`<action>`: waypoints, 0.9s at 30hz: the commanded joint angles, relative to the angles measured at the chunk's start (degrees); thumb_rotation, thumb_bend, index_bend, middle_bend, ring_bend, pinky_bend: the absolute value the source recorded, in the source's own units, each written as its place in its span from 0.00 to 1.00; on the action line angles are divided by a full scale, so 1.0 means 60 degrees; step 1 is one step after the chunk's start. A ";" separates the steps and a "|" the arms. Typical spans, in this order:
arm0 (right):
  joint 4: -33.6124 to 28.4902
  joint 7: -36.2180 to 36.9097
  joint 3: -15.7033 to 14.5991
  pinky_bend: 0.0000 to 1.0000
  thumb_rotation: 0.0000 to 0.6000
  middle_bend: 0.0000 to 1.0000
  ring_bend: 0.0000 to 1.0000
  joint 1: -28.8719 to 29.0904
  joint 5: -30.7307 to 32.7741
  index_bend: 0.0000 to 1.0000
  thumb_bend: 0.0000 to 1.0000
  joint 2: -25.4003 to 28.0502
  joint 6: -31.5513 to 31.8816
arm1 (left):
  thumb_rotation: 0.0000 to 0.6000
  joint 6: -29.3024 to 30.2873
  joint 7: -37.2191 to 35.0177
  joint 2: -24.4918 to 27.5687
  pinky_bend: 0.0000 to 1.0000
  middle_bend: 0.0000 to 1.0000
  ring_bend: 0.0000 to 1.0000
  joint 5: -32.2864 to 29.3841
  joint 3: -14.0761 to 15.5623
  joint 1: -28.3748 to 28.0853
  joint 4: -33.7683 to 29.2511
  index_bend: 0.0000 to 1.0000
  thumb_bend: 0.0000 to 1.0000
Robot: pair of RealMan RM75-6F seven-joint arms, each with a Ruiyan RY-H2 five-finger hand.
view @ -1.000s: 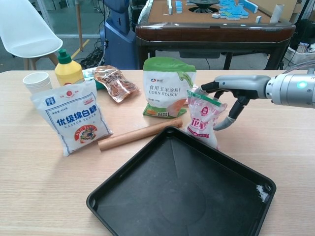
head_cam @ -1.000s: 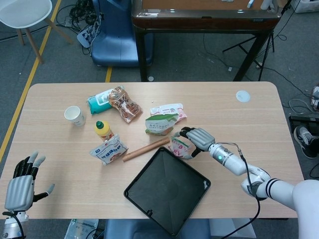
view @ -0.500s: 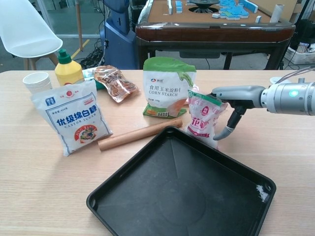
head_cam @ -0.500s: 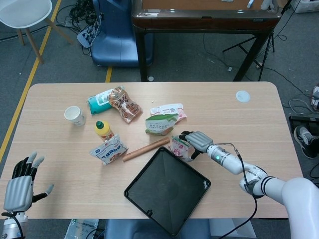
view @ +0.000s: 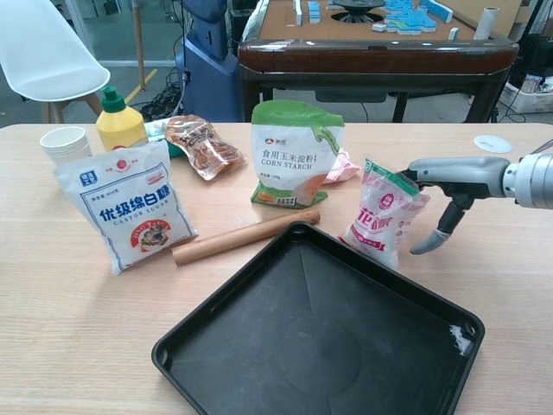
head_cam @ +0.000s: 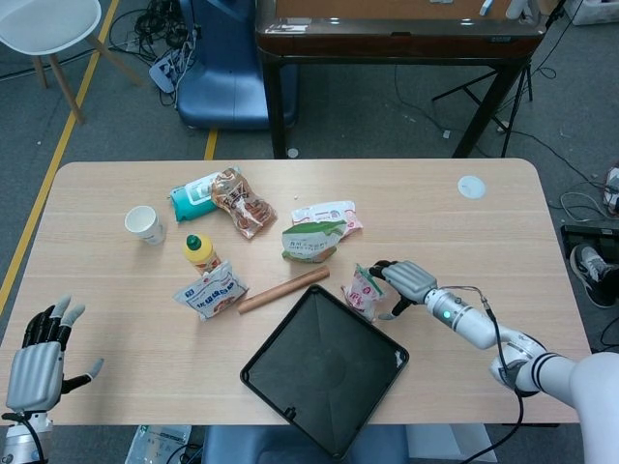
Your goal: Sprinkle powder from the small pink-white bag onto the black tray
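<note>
Both hands show: right hand (view: 445, 186) touching the pink-white bag (view: 383, 223), left hand (head_cam: 39, 358) spread, arm cropped.

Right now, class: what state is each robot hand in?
Left robot hand: open, holding nothing.
Right robot hand: open, touching the pink-white bag.

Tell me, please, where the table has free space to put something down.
Bare wood lies between the black tray and the left hand, and around the white disc. It is crowded from the paper cup to the pink-white bag that the right hand touches.
</note>
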 commanded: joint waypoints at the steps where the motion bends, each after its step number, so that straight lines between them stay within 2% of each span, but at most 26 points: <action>1: -0.0513 -0.0373 -0.0138 0.22 1.00 0.26 0.15 -0.0241 0.0095 0.20 0.03 0.0396 0.0143 | 1.00 0.0002 -0.0013 0.0001 0.03 0.05 0.04 0.0010 0.0001 0.0001 -0.0003 0.14 0.18; 8: -0.1438 -0.1165 -0.0139 0.22 1.00 0.26 0.16 -0.0676 0.0399 0.20 0.03 0.0993 0.0460 | 1.00 -0.0064 -0.0093 -0.0008 0.03 0.05 0.04 -0.0013 -0.0007 -0.0020 0.0073 0.15 0.18; 12: -0.1292 -0.1771 0.0118 0.22 1.00 0.27 0.16 -0.0701 0.0669 0.20 0.03 0.0759 0.0389 | 1.00 -0.0069 -0.0132 -0.0050 0.03 0.05 0.04 0.0021 -0.0005 -0.0033 0.0100 0.14 0.18; 20: -0.1022 -0.2193 0.0398 0.22 1.00 0.27 0.16 -0.0756 0.1108 0.20 0.03 0.0321 0.0085 | 1.00 0.0023 -0.0234 0.0025 0.03 0.05 0.04 -0.0096 -0.0003 0.0089 0.0146 0.14 0.18; 27: -0.1222 -0.2890 0.0708 0.22 1.00 0.27 0.16 -0.0956 0.1603 0.20 0.03 0.0049 0.0118 | 1.00 -0.0035 -0.0320 -0.0030 0.03 0.05 0.04 -0.0045 0.0014 0.0062 0.0211 0.14 0.18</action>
